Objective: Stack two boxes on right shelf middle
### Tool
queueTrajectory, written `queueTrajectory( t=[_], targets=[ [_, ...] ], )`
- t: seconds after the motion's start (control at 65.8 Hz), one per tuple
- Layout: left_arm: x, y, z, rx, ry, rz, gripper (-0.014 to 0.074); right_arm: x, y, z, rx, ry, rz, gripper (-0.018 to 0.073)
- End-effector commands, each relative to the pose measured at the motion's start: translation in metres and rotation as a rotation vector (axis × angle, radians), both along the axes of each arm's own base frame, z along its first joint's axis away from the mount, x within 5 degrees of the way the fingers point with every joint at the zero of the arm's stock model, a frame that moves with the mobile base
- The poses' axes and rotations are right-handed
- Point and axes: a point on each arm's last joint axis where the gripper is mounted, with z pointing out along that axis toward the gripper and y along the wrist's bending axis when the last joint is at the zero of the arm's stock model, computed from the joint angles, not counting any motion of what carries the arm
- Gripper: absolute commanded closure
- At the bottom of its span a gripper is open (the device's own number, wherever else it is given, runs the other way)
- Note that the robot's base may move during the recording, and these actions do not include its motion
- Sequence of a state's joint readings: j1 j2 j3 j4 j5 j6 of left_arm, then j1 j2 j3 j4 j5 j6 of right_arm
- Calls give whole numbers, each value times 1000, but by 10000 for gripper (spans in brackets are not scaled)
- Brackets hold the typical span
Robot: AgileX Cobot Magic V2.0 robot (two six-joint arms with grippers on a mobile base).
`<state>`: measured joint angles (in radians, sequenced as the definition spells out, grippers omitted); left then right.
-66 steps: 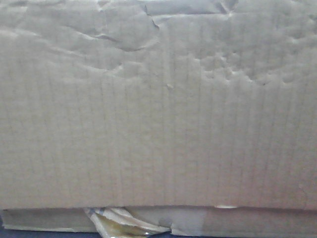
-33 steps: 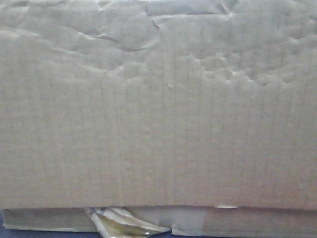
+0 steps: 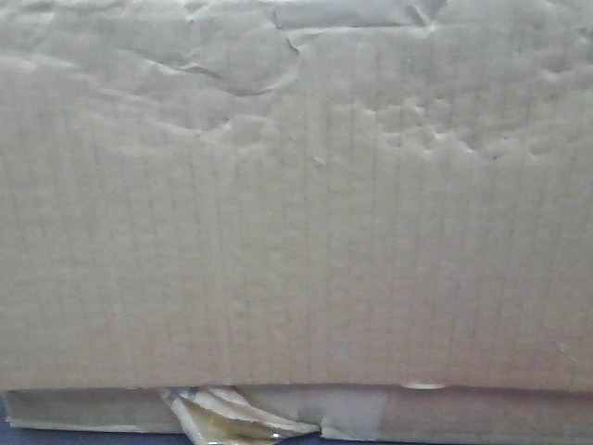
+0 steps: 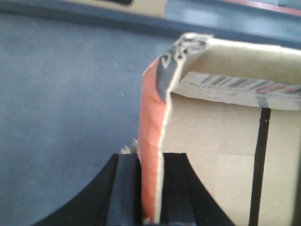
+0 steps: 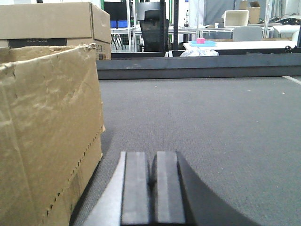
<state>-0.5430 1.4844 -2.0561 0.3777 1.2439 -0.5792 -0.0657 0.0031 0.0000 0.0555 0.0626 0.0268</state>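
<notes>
The tall box (image 3: 296, 232) sits on the flat box (image 3: 83, 410), but both seem to rest on the grey table (image 5: 211, 132), not the shelf yet. The left gripper (image 4: 150, 197) pinches an orange box edge (image 4: 149, 122). Beside the tall box, the right gripper (image 5: 153, 188) is squeezed shut, empty.

Office-lab workspace: black office chair (image 5: 153, 26), white desks (image 5: 235, 44) and dark rack uprights (image 5: 176, 21) in the background. Wide grey felt-covered surface (image 5: 211, 122) up front, like a test bench.
</notes>
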Motion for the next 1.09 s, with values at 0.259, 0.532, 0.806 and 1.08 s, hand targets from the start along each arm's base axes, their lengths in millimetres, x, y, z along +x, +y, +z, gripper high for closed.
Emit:
queueTrajectory(
  t=[0.259,0.532,0.806,1.08],
  targets=[
    [8,-50,-66,52,148,26,707,0,0,2,-4,-22,-8,721],
    [23,-75,-136,93,400,-4,707,0,0,2,-4,-22,-8,721],
    [43,-83,-167,79,541,-37,707,0,0,2,-4,-22,-8,721],
    [49,-88,-179,94,572,-35,707,0,0,2,-4,-22,-8,721]
  ],
)
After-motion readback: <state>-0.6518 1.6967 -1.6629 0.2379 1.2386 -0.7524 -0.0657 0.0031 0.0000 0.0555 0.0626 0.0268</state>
